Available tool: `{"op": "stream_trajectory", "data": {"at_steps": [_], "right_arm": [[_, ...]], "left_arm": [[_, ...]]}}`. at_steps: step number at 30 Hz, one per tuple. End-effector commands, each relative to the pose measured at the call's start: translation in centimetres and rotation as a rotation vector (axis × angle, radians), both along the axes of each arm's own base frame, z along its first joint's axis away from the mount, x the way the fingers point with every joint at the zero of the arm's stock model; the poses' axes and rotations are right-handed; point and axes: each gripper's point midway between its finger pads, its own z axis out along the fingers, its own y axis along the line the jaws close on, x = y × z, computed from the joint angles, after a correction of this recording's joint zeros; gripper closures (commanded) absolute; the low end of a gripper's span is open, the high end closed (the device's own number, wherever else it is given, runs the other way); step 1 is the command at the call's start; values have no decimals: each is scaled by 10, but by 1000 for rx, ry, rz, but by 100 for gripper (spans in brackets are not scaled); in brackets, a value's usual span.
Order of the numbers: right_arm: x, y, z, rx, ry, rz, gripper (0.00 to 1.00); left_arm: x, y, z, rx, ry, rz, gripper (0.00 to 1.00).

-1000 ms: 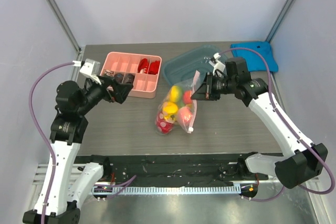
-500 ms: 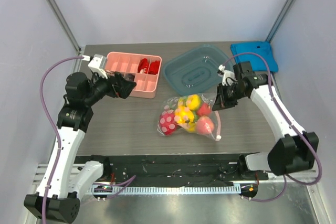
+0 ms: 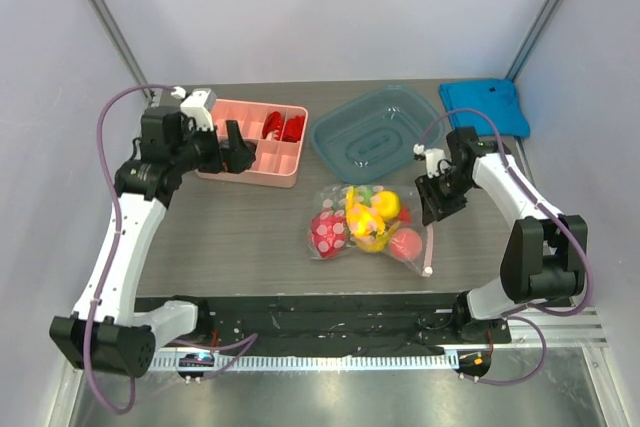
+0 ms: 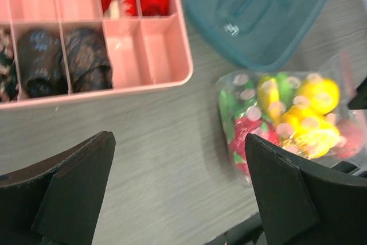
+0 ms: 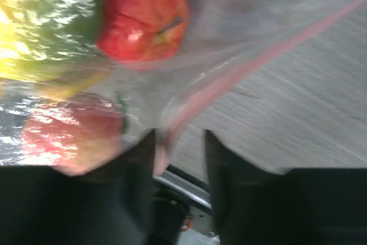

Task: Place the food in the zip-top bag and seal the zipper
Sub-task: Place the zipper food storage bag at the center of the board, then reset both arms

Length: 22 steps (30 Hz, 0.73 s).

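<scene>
Lying flat near the centre of the worktop (image 3: 250,232) is one zip-top bag (image 5: 246,32), long axis left to right, mouth facing right. One zipper (image 3: 429,242) runs near to far along that right edge. The food (image 3: 372,219) is inside the bag: several overlapping pieces, exact count unclear. The right gripper (image 5: 179,139) sits at the zipper's far end, its fingers slightly parted with the pink strip in the gap. The left gripper (image 4: 178,142) is spread wide, well apart from the bag, near one pink divided box (image 3: 250,142).
</scene>
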Motion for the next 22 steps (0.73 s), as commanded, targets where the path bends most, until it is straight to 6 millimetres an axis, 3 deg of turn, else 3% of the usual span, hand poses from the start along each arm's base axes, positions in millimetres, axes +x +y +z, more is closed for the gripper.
{"op": "stream_trajectory", "data": {"at_steps": [1, 2, 4, 10, 12, 15, 22], "right_arm": [[30, -30, 9, -75, -122, -23, 41], [45, -38, 23, -56, -167, -66, 29], [65, -38, 52, -19, -252, -85, 21], [109, -16, 148, 175, -522, -176, 11], [118, -7, 166, 242, -578, -195, 10], [121, 4, 181, 321, -607, -215, 7], [118, 6, 177, 341, -598, -221, 0]], "left_arm": [[-5, 18, -16, 96, 148, 61, 0], [-5, 18, -22, 109, 180, 53, 0], [-4, 19, -21, 116, 190, 52, 0], [8, 31, -25, 231, 221, 41, 0], [13, 31, -27, 250, 228, 24, 0], [21, 28, -29, 245, 245, 5, 0], [34, 26, -40, 264, 277, 15, 0]]}}
